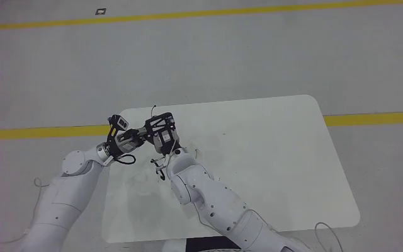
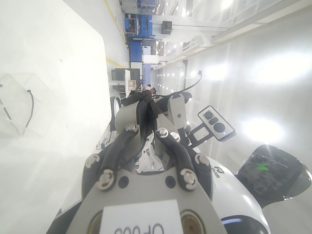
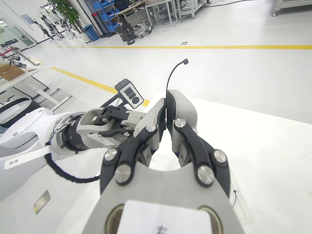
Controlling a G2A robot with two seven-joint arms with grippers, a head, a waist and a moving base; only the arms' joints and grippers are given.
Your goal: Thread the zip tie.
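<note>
Two grippers stand fingertip to fingertip above the far left corner of the worktop [image 1: 283, 157].

1. Right gripper [image 3: 166, 103]: narrow, pads clamped on the zip tie [image 3: 170, 76]. The strap rises from between the fingertips in a gentle curve. Its head [image 3: 185, 61] stands free in the air and touches nothing.
2. Left gripper [image 2: 146, 104]: drawn narrow, dark pads together, just beside the right gripper's fingers. Whether it pinches the tail of the tie cannot be told, as that end is hidden between the two tools.
3. Clear packet [image 2: 36, 127]: lies flat on the worktop near the grippers and holds spare ties [image 2: 31, 108].

Risks, as judged:
- The head is unsupported at the end of a springy strap. A small wrist turn could swing it off line, and the tail would then miss the slot.
- The tie is thin and smooth, so bending it into a loop may pull it through the pads.
- The two tools are very close, and further closing in could knock finger against finger and loosen the hold.
- The work hangs just inside a corner, so a dropped tie would most likely fall onto the worktop, not to the floor.

Count: two grippers; one tie in hand; one packet; at least two spares visible in it.
</note>
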